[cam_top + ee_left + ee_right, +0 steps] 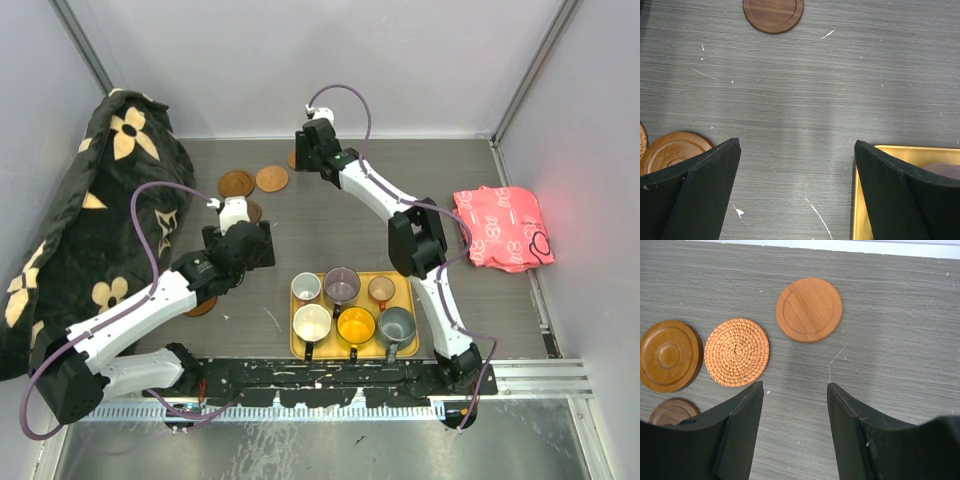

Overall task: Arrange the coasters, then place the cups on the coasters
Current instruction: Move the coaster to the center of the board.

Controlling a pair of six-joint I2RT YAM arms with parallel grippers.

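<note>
Since the coasters (237, 184) are thin, stiff, light discs lying flat on the table (320, 235), little edge is offered to a pinch. A grip across the rim, w/ fingertips lowered to the surface, is judged best. Raised-rim types should be caught more easily than flat ones. Woven coaster (737, 352): rougher, so less slip is expected.

Right gripper (795, 387): jaws are seen approx. half apart, w/ nothing but bare table between them. Smooth coaster (809, 310) lies just beyond the fingertips, toward the far edge, not touched and roughly in line w/ the gap. The woven one sits beside it to the left, then a ringed coaster (670, 356). A dark coaster (672, 411) is partly hidden by the finger at the left of that view.

Left gripper (797, 145): jaws are set wide and empty above bare table. An orange-brown coaster (670, 150) is partly covered by one finger, and another dark disc (773, 15) lies well ahead.

Cups (355, 325): six, all upright in the yellow tray (408, 283), near the arm bases, right of centre. None is set on a coaster. They are judged rigid, breakable and heavier than the discs; rim or handle is suggested as hold pt.
</note>
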